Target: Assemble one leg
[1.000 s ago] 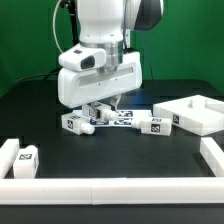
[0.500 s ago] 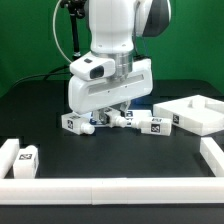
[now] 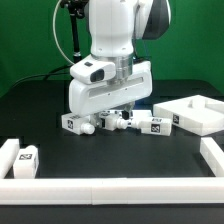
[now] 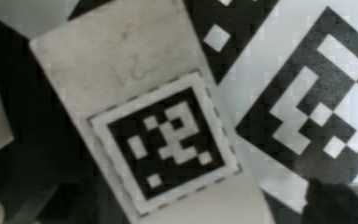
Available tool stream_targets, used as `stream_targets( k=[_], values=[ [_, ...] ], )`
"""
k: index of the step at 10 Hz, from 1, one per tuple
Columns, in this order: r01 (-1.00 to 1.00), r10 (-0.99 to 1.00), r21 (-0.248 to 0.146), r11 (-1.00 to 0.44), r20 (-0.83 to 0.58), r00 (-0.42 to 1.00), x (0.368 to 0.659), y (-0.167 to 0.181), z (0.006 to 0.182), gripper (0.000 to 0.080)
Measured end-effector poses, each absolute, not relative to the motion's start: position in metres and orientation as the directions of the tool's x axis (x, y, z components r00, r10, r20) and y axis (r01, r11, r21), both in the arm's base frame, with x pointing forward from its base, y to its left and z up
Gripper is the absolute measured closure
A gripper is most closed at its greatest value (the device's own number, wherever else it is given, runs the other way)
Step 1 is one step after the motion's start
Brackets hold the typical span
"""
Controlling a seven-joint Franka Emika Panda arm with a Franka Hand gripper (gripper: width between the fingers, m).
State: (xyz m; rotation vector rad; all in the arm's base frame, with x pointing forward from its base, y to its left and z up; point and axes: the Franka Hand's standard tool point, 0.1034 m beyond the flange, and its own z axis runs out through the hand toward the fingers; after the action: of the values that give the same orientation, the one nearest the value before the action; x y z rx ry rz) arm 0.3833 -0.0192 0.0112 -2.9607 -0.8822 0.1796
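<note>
The gripper (image 3: 111, 114) hangs low over the black table (image 3: 40, 110), its fingers showing below the broad white hand in the exterior view. In the wrist view, dark blurred shapes sit at the lower corners, but I cannot tell whether the fingers are apart or pressed on anything.

Right under the hand lies the leg (image 3: 120, 122), on its side near the middle of the table. It fills the wrist view (image 4: 149, 120) as a white slab set at a slant, with one square tag (image 4: 167, 150) facing the camera. A second, larger tag (image 4: 318, 100) shows just beside it there. I cannot tell which part it belongs to.

I count four legs. Three lie in a loose row: the leg, a left leg (image 3: 74, 123) on the exterior view's left and a right leg (image 3: 156, 124) on its right. A fourth leg (image 3: 27, 160) sits well apart at the left, near the border rail (image 3: 110, 190).

There is one rail, running along the front and up both sides. One tray-like panel (image 3: 192, 112) lies at the right, just beside the right leg.

Compared with a second ago, the hand has shifted toward the exterior view's right and now covers the middle of the row. Since half a second ago it has barely moved.
</note>
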Motion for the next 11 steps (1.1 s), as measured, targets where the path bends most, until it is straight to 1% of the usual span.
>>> stream_targets(
  k=[1,2,3,5,6,7,9,10,11],
  values=[
    [0.537,0.545,-0.090,-0.838,-0.125,0.829,0.389,-0.013,0.027,0.0186],
    [0.528,0.536,-0.089,-0.845,-0.137,0.833,0.395,-0.004,0.048,0.0156],
    [0.520,0.527,-0.089,-0.850,-0.153,0.836,0.396,0.008,0.060,0.0151],
    [0.504,0.509,-0.072,-0.861,-0.146,0.848,0.399,0.042,0.069,0.0150],
    [0.475,0.478,-0.057,-0.878,-0.136,0.868,0.399,0.068,0.067,0.0150],
    [0.477,0.480,-0.053,-0.877,-0.127,0.868,0.395,0.098,0.061,0.0150],
    [0.460,0.462,-0.052,-0.887,-0.128,0.877,0.388,0.127,0.047,0.0150],
    [0.445,0.447,-0.049,-0.894,-0.131,0.885,0.380,0.141,0.041,0.0150],
    [0.454,0.456,-0.048,-0.890,-0.117,0.882,0.374,0.147,0.036,0.0150]
  ],
)
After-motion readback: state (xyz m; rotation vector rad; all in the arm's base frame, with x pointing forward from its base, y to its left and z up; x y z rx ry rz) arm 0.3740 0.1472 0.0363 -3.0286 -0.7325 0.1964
